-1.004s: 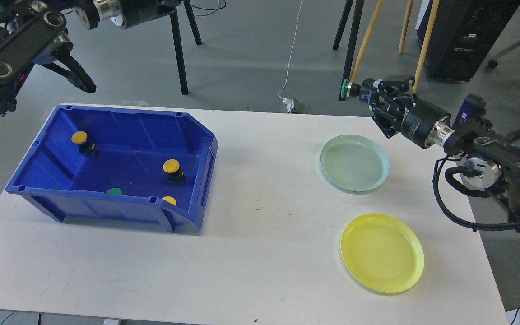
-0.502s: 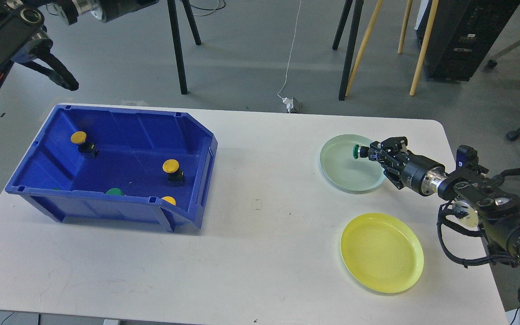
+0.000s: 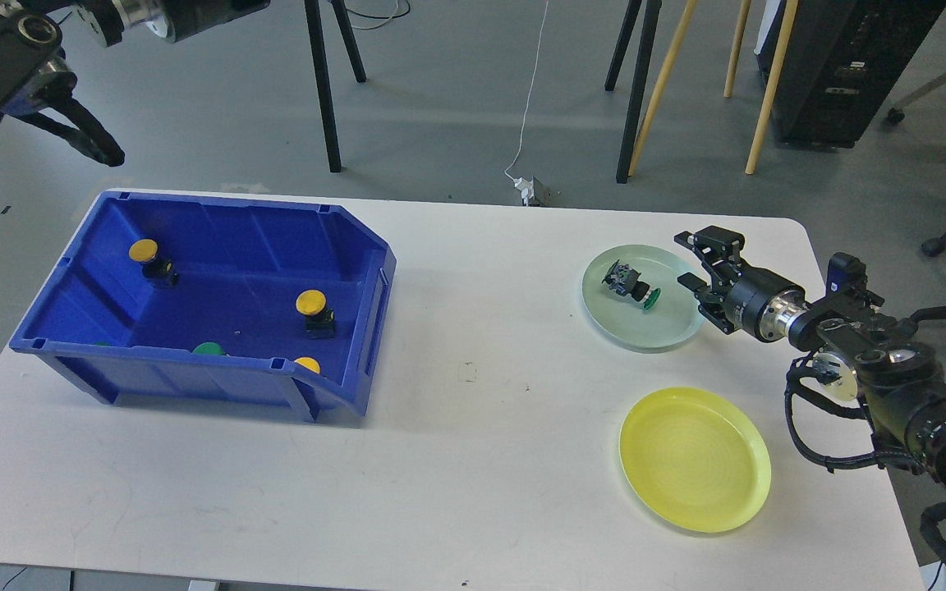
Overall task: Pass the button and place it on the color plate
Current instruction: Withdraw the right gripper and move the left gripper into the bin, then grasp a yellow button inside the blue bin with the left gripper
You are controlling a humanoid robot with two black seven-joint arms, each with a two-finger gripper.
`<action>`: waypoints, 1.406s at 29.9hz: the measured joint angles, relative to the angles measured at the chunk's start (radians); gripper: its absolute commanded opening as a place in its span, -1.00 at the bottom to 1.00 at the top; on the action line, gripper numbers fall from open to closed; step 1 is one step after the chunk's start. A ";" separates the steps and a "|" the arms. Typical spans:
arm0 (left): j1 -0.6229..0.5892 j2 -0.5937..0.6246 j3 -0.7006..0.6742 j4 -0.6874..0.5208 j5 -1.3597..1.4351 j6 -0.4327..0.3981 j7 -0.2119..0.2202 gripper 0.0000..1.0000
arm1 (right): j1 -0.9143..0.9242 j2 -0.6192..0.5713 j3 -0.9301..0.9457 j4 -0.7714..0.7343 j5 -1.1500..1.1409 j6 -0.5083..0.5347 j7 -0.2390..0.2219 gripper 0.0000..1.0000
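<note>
A green-capped button [image 3: 631,285] lies on its side in the pale green plate [image 3: 670,332] at the right of the table. My right gripper [image 3: 698,261] is open and empty just right of the button, over the plate's right rim, with its fingers [image 3: 709,241] spread apart. The yellow plate [image 3: 695,460] in front of it holds nothing. The blue bin [image 3: 358,328] on the left holds three yellow buttons [image 3: 311,304] and a green one [image 3: 210,348]. My left arm [image 3: 153,16] crosses the top left corner; its gripper is out of view.
Tripod legs [image 3: 325,82] and wooden poles [image 3: 662,74] stand on the floor behind the table. A black cabinet [image 3: 842,66] stands at the back right. The white table [image 3: 481,427] shows bare surface between bin and plates.
My right gripper came down over the green plate with the green button, then opened and let it go. The button now lies in the plate. The left arm drew back up and left.
</note>
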 measured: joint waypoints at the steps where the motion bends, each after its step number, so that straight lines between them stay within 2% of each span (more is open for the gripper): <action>1: 0.004 0.005 0.001 -0.001 0.003 0.000 0.002 0.98 | 0.001 -0.004 0.009 0.000 0.000 0.002 0.000 0.73; 5: 0.036 0.048 0.032 -0.015 0.054 0.000 0.009 0.98 | 0.014 -0.031 0.068 0.004 0.001 0.014 -0.001 0.75; 9: 0.069 0.135 0.112 -0.051 0.169 0.000 0.010 0.97 | 0.045 -0.110 0.135 0.005 0.002 0.016 -0.014 0.78; 12: 0.086 0.227 0.179 -0.133 0.279 0.000 0.009 0.97 | 0.073 -0.177 0.172 0.007 0.002 0.017 -0.040 0.79; 15: 0.099 0.337 0.255 -0.270 0.401 0.000 0.009 0.98 | 0.109 -0.249 0.194 0.008 0.002 0.017 -0.059 0.79; 20: 0.104 0.393 0.352 -0.385 0.618 0.000 0.013 0.98 | 0.146 -0.315 0.198 0.010 0.002 0.017 -0.068 0.79; 25: 0.131 0.302 0.382 -0.374 0.773 0.000 0.032 0.98 | 0.150 -0.355 0.195 0.010 0.001 0.017 -0.068 0.80; 30: 0.190 0.133 0.386 -0.253 0.901 0.000 0.041 0.98 | 0.120 -0.376 0.164 0.005 -0.008 0.017 -0.068 0.80; 36: 0.232 -0.015 0.388 -0.090 0.969 0.025 0.031 0.97 | 0.063 -0.377 0.139 0.006 -0.008 0.017 -0.067 0.80; 42: 0.237 -0.093 0.388 -0.007 0.967 0.044 0.010 0.98 | 0.045 -0.372 0.134 0.004 -0.008 0.016 -0.065 0.80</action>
